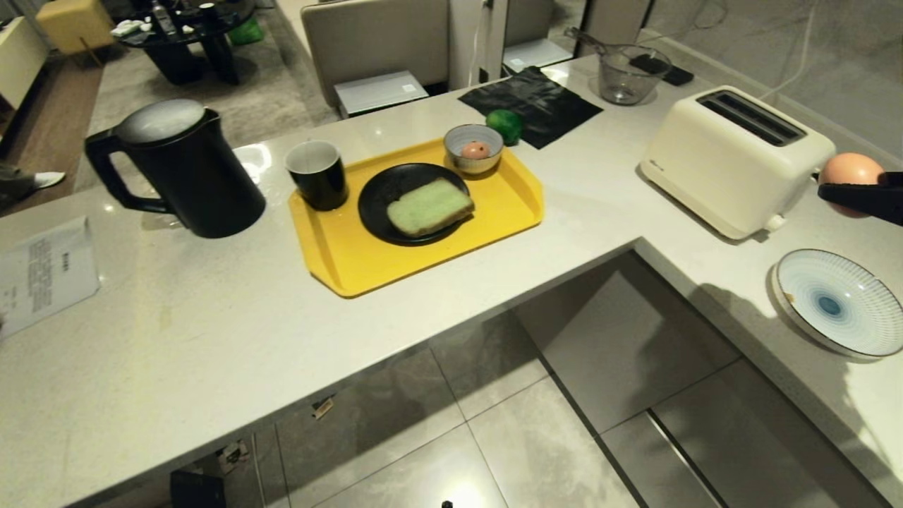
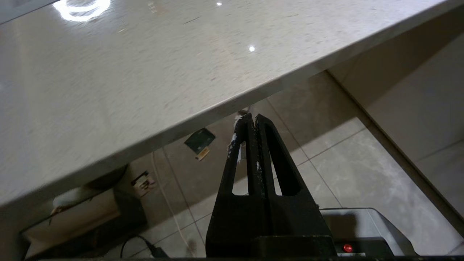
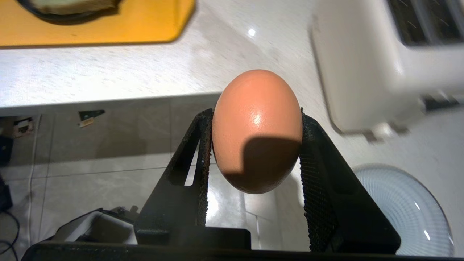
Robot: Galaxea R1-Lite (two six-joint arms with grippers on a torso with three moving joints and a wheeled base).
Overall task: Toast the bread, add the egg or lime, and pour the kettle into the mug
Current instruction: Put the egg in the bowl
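Right wrist view: smooth brown egg [image 3: 256,127] between jaws.

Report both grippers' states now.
Left gripper: closed, empty, below the counter edge.
Right gripper: closed on the egg.
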